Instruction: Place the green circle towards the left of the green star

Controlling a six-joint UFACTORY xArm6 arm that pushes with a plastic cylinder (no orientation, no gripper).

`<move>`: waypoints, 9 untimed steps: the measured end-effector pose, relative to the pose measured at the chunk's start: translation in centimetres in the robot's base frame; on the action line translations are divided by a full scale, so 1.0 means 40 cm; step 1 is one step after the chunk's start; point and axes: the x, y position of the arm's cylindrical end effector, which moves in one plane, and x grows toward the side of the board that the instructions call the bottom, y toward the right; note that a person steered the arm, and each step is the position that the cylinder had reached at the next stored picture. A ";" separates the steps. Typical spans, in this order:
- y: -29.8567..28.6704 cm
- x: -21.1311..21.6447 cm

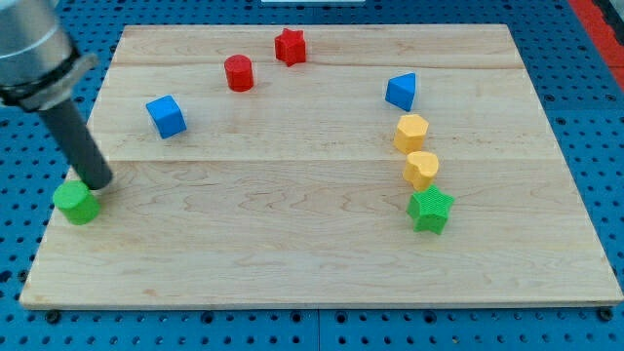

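My tip point(100, 182) is sitting just beside the green circle point(75, 202), on its upper-right side — the circle is at the tabletop point(292, 244) left edge, well apart from the green star point(430, 210) at the view's right. No jaws here, just a rod, so nothing is apart or clamped.

Risks: pushing from this side is likely driving the circle off the left edge — I'd need to get round to its left first. Off-centre contact could be letting the round block slip aside. Overshooting could be knocking the star or the yellow blocks point(416, 149) above it. No writing or brands readable.
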 end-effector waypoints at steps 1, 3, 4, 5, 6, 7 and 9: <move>-0.060 -0.061; 0.007 0.065; 0.023 0.191; 0.014 0.255; 0.281 0.253; 0.184 0.258; 0.533 0.178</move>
